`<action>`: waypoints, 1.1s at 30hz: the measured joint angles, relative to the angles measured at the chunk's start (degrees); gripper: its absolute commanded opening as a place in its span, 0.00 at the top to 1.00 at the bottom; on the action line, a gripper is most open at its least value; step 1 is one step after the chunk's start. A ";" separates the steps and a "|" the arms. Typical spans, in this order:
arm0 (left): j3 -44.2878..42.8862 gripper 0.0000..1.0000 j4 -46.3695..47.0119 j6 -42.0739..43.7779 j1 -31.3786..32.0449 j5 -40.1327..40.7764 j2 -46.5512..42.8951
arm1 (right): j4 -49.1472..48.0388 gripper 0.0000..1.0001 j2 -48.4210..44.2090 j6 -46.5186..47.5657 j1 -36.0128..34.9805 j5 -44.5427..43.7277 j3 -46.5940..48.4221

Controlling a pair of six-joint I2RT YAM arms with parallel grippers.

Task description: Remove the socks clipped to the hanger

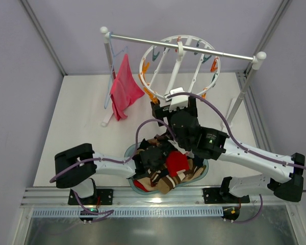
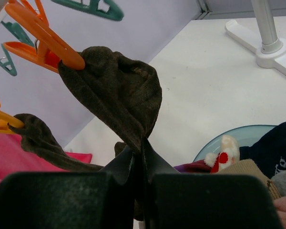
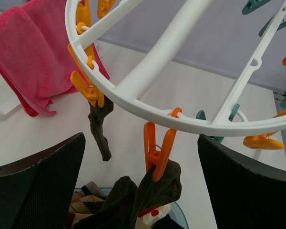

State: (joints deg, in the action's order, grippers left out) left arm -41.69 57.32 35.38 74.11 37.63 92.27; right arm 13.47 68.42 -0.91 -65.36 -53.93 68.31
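Pinching the lower end of a dark brown sock [image 2: 119,90], the left gripper [image 2: 139,150] has its fingers closed tight on the fabric, while the sock's upper edge is caught in an orange clip [image 2: 43,33] on the hanger [image 3: 133,107]. To the left, a second dark sock [image 2: 38,138] dangles from another orange clip, limp and apart from both grippers. The right gripper [image 3: 142,167] hovers just under the white ring with its fingers spread wide, one on each side of the clipped sock and gripping nothing. The ring and its spokes lie close above it. On the far left a pink cloth [image 3: 28,57] hangs from the metal rail [image 1: 183,45], near the hanger but not touching the socks. Near the arm bases on the table [image 1: 81,127], a teal basin [image 2: 229,136] holds a heap of loose socks [image 1: 168,171]. One white rail foot [image 2: 262,43] stands on the far right.
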 measured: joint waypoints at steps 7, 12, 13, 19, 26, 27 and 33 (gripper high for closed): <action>1.20 1.00 2.73 -0.42 -0.11 1.03 -0.09 | 4.57 0.00 3.87 -2.56 -0.46 -3.91 4.33; 2.69 1.00 2.80 -0.22 -0.13 1.33 -0.72 | 7.54 0.00 4.39 -5.18 -0.52 -5.46 4.68; 2.91 1.00 2.78 -0.13 -0.11 1.33 -0.87 | 7.96 0.00 4.48 -5.46 -0.52 -5.55 4.68; 3.78 1.00 2.95 0.15 0.09 1.40 -1.70 | 9.64 0.02 5.70 -6.43 -0.46 -5.31 5.14; 3.93 1.00 3.65 0.11 0.37 1.99 -1.95 | 11.28 0.06 7.87 -7.13 1.18 -4.09 7.06; 3.96 1.00 3.74 0.09 0.42 2.08 -1.95 | 11.65 0.06 8.17 -7.28 1.31 -3.93 7.32; 4.02 1.00 4.96 0.04 0.90 2.97 -1.95 | 13.73 0.28 10.49 -8.24 1.57 -4.11 9.94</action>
State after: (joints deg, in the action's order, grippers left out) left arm -37.67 62.28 35.42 75.00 40.60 90.32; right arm 27.20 78.91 -9.15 -63.79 -58.04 78.26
